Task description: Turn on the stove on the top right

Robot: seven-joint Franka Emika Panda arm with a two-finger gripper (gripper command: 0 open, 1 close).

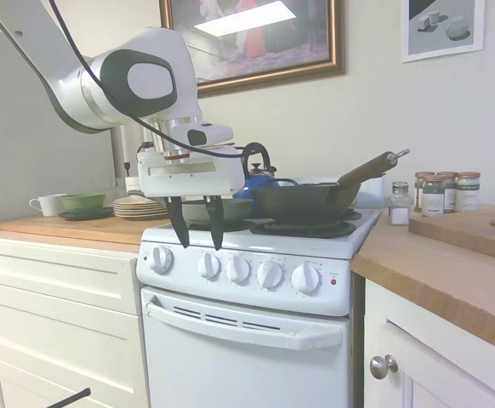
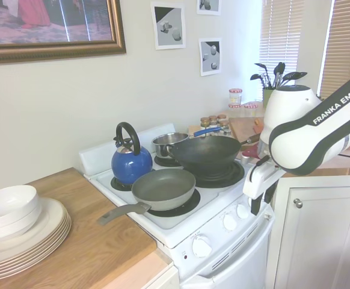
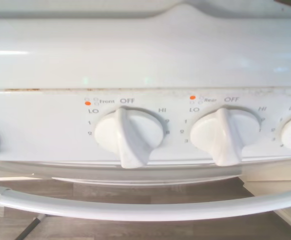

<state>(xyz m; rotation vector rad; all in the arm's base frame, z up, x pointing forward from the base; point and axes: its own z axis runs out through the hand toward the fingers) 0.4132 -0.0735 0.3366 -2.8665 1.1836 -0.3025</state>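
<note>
Above the left end of the stove (image 1: 256, 280) knob row, the claw (image 1: 196, 234) hangs with fingers apart, gripping nothing. Both knobs in the wrist view — front knob (image 3: 129, 136), rear knob (image 3: 225, 134) — point to OFF, so turning remains, judged barely begun. Left to right on the burners: kettle (image 2: 131, 159), empty frying pan (image 2: 163, 188), small pot (image 2: 170, 143) and wok (image 2: 204, 154) — contents not visible.

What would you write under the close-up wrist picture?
Two white stove knobs, marked Front and Rear, both pointing to OFF, above the oven handle.
</note>
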